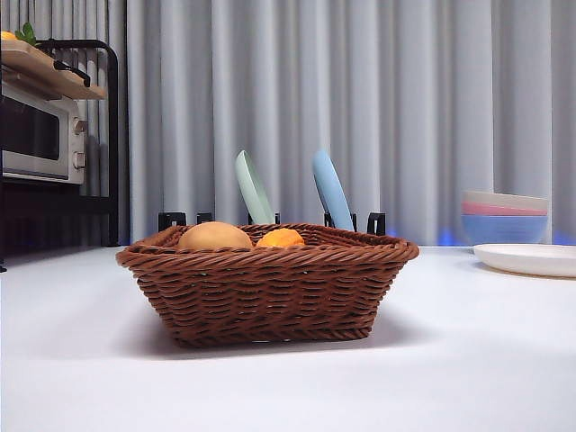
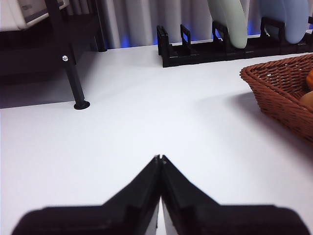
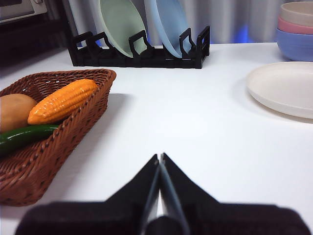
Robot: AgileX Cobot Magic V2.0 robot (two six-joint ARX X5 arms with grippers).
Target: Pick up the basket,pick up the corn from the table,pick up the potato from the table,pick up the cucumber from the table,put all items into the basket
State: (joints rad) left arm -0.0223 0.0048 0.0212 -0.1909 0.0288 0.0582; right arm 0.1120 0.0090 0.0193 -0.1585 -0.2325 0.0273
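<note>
My left claw (image 2: 160,159) is hanging low over the bare white desk (image 2: 146,122), its two black halves pressed together to a sharp tip, holding nothing. My right claw (image 3: 160,157) is doing the same on the other side, squeezed together and empty.

Between them the basket (image 1: 270,292) is sitting flat on the desk. It is brown and woven, with bumpy rows, sides that lean outward and a twisted rim. Its side is just beside my right claw and a bit farther from my left one.

Inside the basket three things are lying close together. The corn (image 3: 63,100) is shiny orange with rows of little bumps, and it is leaning against the basket wall. The potato (image 3: 14,111) is a smooth, dull tan lump touching the corn. The cucumber (image 3: 24,136) is thin, shiny and dark green, lying under the corn's end. From the front only the tops of the potato and corn are peeking over the rim.

Farther back, a flat white plate (image 3: 283,88) and a stack of bowls (image 3: 296,24) are sitting. A black rack (image 3: 139,51) is holding a green plate (image 3: 122,22) and a blue plate (image 3: 168,22) up on edge. Gray curtains (image 1: 360,90) are hanging behind, and a toaster oven (image 1: 40,135) is sitting on a dark shelf.
</note>
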